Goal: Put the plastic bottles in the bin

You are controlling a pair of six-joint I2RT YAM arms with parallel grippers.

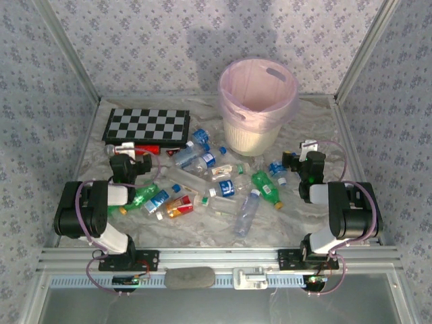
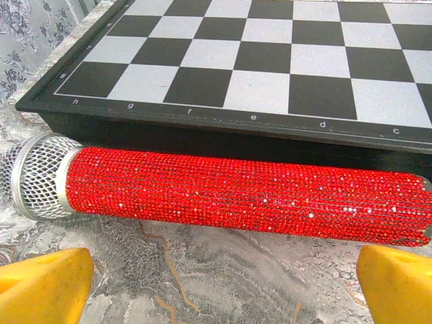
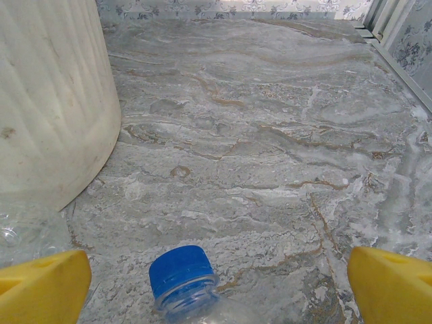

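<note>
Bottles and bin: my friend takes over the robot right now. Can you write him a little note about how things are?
Left gripper: open, empty, facing the red glitter microphone by the chessboard, not a bottle.
Right gripper: open, a blue-capped bottle between its fingers, ungripped, beside the bin.
Plastic bottles: scattered on the table in front of the bin.
Done: none visible in the bin.
Left: every bottle.

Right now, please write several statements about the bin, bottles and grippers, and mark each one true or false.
1. The left gripper and right gripper are open. True.
2. The bin lies on its side. False: it stands upright.
3. A red microphone lies along the chessboard. True.
4. The right gripper holds a bottle. False: a blue-capped bottle lies loose before it.
5. All bottles are in the bin. False: many bottles lie on the table.
</note>
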